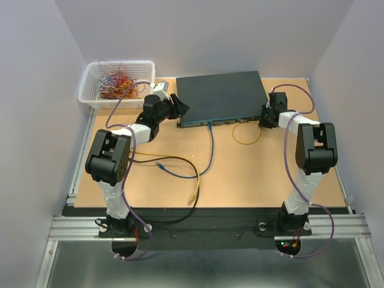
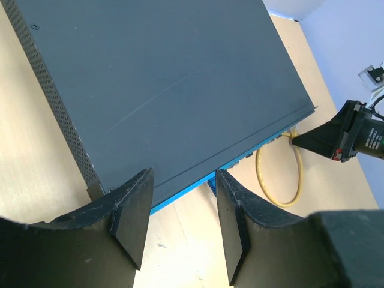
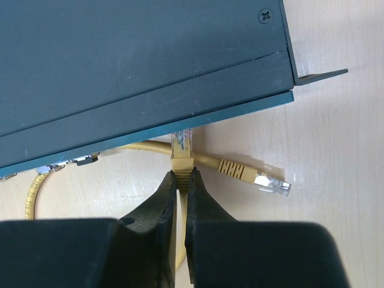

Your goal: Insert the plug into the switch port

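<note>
Because the switch [image 1: 222, 96] at the worktop's [image 1: 252, 174] 12 o'clock overhangs its own ports, I cannot tell whether the yellow plug [image 3: 182, 146], clamped in the right jaws at about 2 o'clock with its tip at the switch's front edge, has entered one. The white basket [image 1: 87, 91] at 10 o'clock holds a coloured tangle [image 1: 117, 84] too small to identify. The left jaws stand apart, empty, above the switch's 7 o'clock corner.

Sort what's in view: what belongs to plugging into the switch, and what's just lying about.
In the job: switch; yellow plug pinched in the right gripper; left gripper open at the switch's corner.
Lying about: white basket of loose wires; blue cable; long yellow cable.
</note>
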Robot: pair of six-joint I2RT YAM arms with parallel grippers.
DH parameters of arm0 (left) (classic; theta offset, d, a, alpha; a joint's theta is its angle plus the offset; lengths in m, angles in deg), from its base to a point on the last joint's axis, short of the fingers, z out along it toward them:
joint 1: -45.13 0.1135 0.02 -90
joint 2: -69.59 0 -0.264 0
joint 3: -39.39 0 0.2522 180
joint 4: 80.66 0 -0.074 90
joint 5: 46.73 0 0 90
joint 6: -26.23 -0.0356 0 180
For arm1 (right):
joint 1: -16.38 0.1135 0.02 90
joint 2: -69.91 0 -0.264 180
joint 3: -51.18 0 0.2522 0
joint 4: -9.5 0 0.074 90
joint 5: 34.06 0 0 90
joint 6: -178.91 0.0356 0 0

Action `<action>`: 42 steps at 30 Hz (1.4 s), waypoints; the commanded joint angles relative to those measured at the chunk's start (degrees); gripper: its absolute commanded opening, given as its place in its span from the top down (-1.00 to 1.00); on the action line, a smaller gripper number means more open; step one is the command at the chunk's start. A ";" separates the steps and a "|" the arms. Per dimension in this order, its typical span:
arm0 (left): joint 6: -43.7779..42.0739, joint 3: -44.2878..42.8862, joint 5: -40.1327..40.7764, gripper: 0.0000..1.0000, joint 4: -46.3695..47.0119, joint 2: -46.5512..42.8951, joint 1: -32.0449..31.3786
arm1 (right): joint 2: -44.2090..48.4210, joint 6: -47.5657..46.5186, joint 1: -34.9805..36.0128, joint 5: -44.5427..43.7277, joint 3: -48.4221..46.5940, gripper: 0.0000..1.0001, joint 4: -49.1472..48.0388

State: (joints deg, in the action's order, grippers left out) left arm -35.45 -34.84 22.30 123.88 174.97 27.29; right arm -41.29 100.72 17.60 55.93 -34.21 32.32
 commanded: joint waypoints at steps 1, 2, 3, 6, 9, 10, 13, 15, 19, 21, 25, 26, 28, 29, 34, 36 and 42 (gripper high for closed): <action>-1.07 0.70 -0.47 -0.11 4.15 0.17 0.27 | 1.86 -0.83 0.28 -1.48 -4.82 0.99 -1.77; -1.07 0.70 -0.47 -0.11 4.15 0.26 0.27 | 2.04 -0.48 0.28 -1.22 -5.35 0.99 -1.07; -1.24 0.88 -0.56 -0.11 4.32 0.17 0.27 | 2.30 -0.39 0.28 -1.05 -6.14 0.99 -0.71; -1.25 1.14 -0.39 -0.10 4.50 0.09 0.27 | 3.18 -0.39 0.28 -1.65 -7.20 0.99 0.34; -1.07 1.40 -0.47 -0.10 4.76 0.00 0.27 | 3.88 -0.56 0.28 -1.57 -7.82 0.99 0.78; -0.98 1.49 -0.65 -0.10 4.85 0.17 0.36 | 3.88 -0.48 0.28 -1.57 -8.17 0.99 0.87; -0.81 1.67 -0.91 -0.09 5.20 0.09 0.36 | 3.88 -0.48 0.28 -1.57 -8.43 0.99 1.13; -0.81 1.84 -1.00 -0.09 5.20 0.17 0.36 | 3.88 -0.56 0.19 -1.66 -8.78 0.99 1.22; -0.81 2.02 -1.18 -0.08 5.47 0.09 0.36 | 3.27 -0.65 0.28 -1.92 -9.49 0.99 1.31; -0.72 2.19 -1.18 -0.08 5.47 0.00 0.36 | 3.18 -1.09 0.19 -2.80 -9.57 0.99 1.31; -0.89 2.28 -1.18 -0.08 5.47 0.17 0.36 | 3.35 -1.71 0.28 -5.35 -9.84 0.99 1.31; -0.81 2.28 -1.26 -0.08 5.47 0.17 0.36 | 3.27 -1.97 0.28 -5.26 -10.01 0.99 1.31; -0.89 2.28 -1.27 -0.08 5.55 0.26 0.36 | 2.92 -2.06 0.19 -5.26 -10.71 0.99 1.40; -0.89 2.28 -1.44 -0.08 5.55 0.35 0.44 | 2.48 -2.14 0.11 -5.18 -10.98 0.99 1.40; -1.16 2.63 -1.35 -0.07 5.64 -0.09 0.53 | 1.51 -1.27 -0.69 -4.47 -12.47 0.99 1.31; -0.98 2.72 -1.44 -0.07 5.73 0.00 0.62 | 0.98 -1.44 -0.77 -4.56 -13.70 0.99 1.22; -0.98 2.81 -1.88 -0.07 6.08 0.26 0.80 | -1.48 -1.88 -0.77 -6.05 -15.99 0.99 1.31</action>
State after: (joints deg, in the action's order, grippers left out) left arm -35.45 -32.87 21.51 126.57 175.65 27.64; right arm -41.90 99.17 17.79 52.61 -44.92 45.98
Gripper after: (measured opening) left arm 0.537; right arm 0.067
